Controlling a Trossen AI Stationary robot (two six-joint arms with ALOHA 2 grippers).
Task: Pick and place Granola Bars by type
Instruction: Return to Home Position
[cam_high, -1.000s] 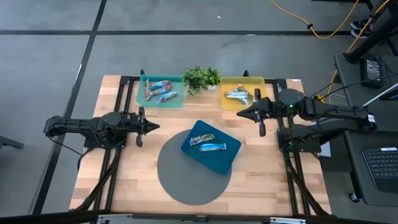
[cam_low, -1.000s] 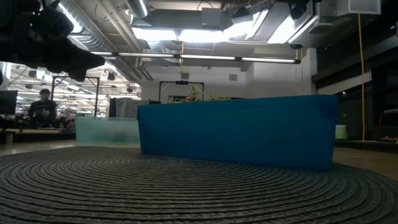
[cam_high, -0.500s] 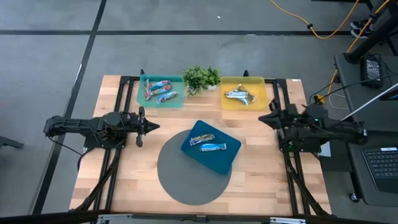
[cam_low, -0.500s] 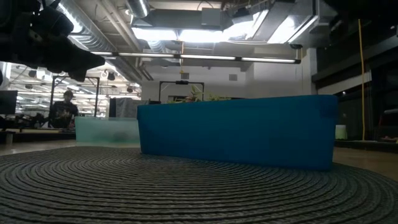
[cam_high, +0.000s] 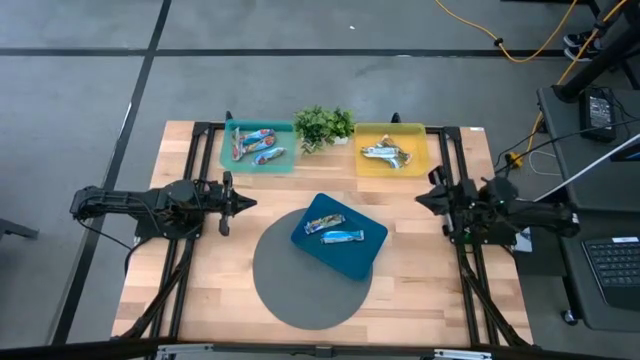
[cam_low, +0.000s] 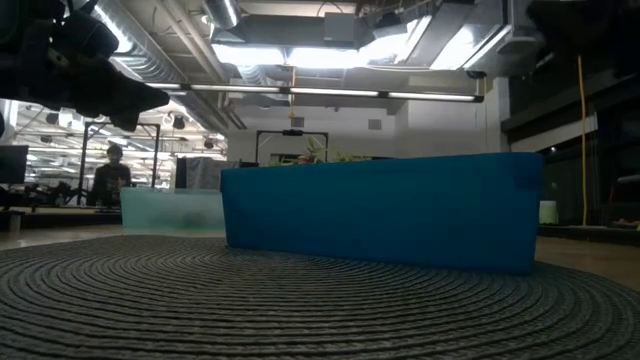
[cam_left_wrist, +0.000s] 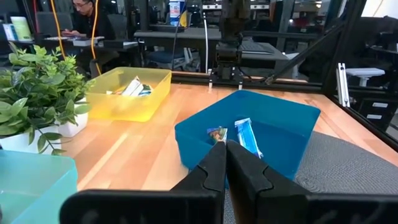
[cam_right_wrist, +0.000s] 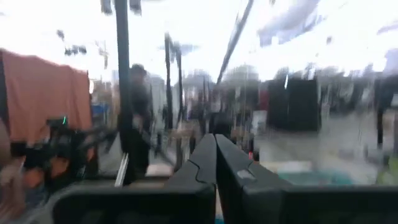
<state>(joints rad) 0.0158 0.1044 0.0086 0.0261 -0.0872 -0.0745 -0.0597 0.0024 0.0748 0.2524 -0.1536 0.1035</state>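
Sorting looks unfinished: two bars (cam_high: 333, 236) still lie in the blue bin, left tool (cam_high: 238, 203) and right tool (cam_high: 422, 199) pressed together, empty, at opposite desk (cam_high: 205, 290) edges

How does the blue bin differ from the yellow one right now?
The blue plastic bin rests partly on the round grey mat, turned askew to the wooden table edges; the yellow plastic bin stands on bare wood, square to them. The blue bin is near mid-table, the yellow bin at the far edge beside the potted plant. Both hold foil-wrapped granola bars.
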